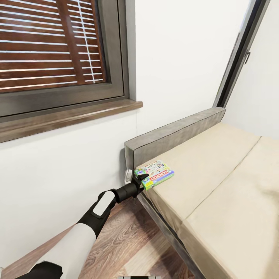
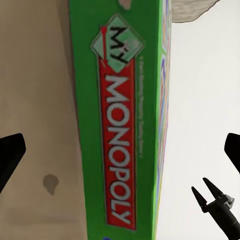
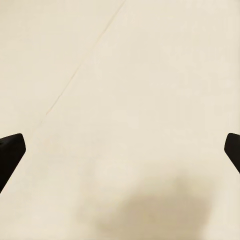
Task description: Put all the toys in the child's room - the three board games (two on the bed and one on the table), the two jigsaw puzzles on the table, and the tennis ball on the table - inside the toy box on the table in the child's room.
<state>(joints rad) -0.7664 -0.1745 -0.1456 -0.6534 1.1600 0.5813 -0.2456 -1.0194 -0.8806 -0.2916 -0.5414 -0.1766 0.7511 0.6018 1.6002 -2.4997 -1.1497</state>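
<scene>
A green "My Monopoly" board game [image 1: 157, 174] with a red band lies flat on the near corner of the bed's beige mattress [image 1: 217, 166]. My left gripper [image 1: 141, 180] reaches it from the floor side. In the left wrist view the box's long green edge [image 2: 120, 125] stands between the two black fingertips [image 2: 11, 152], which are wide apart and clear of it, so the gripper is open around the box. My right gripper [image 3: 120, 155] is open over bare mattress [image 3: 125, 75] with nothing between its fingers.
A grey padded bed frame [image 1: 174, 135] runs behind the box against the white wall. A window with brown blinds [image 1: 46, 42] and a wooden sill [image 1: 66, 118] sit at the upper left. Wood-plank floor [image 1: 124, 236] lies beside the bed.
</scene>
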